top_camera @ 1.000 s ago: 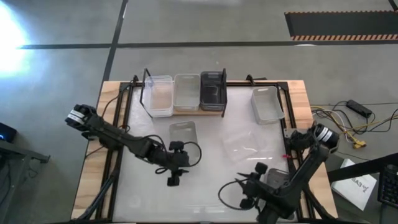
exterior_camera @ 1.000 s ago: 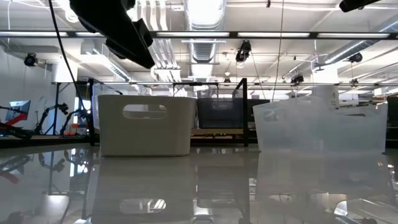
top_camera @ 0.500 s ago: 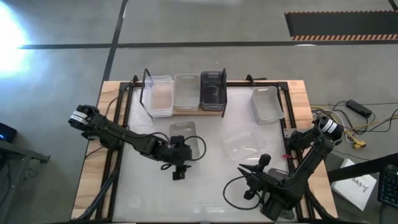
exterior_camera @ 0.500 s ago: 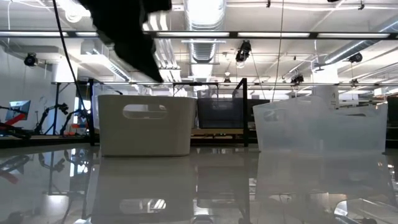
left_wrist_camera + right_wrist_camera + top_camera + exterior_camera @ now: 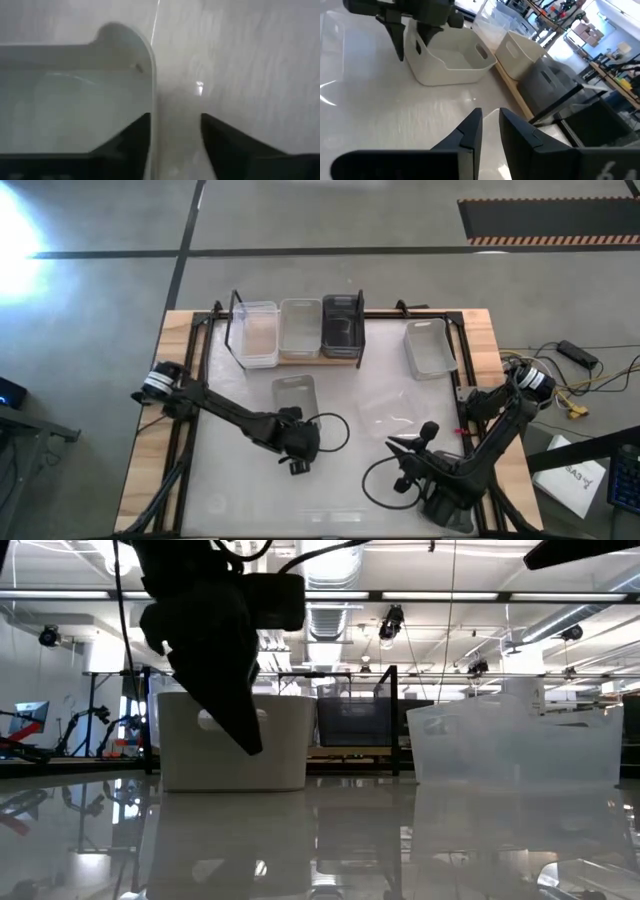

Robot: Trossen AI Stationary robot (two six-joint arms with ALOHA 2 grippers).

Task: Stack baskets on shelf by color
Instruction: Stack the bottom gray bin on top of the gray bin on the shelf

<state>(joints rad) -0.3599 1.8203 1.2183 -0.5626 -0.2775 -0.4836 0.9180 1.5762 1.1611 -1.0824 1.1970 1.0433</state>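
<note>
On the table, a light grey basket (image 5: 293, 393) (image 5: 285, 750) rests on its bottom in front of the shelf (image 5: 300, 361). The shelf holds three baskets side by side: translucent white (image 5: 257, 332), light grey (image 5: 300, 328) and dark grey (image 5: 342, 323). My left gripper (image 5: 298, 463) (image 5: 175, 130) is open and hangs just near of the light grey basket's right near corner (image 5: 145, 60), fingers pointing down (image 5: 245, 740), touching nothing. My right gripper (image 5: 415, 442) (image 5: 490, 112) waits near the table's right near part, its fingers a narrow gap apart.
A translucent white basket (image 5: 385, 412) (image 5: 515, 745) stands right of the table's centre. Another pale basket (image 5: 428, 345) sits at the far right of the table. Cables loop beside both arms. Bare table lies between the two grippers.
My left gripper has moved toward the table's right and come down, so that it now hangs in front of the light grey basket. My right gripper has moved a little toward the far edge. No basket has moved.
</note>
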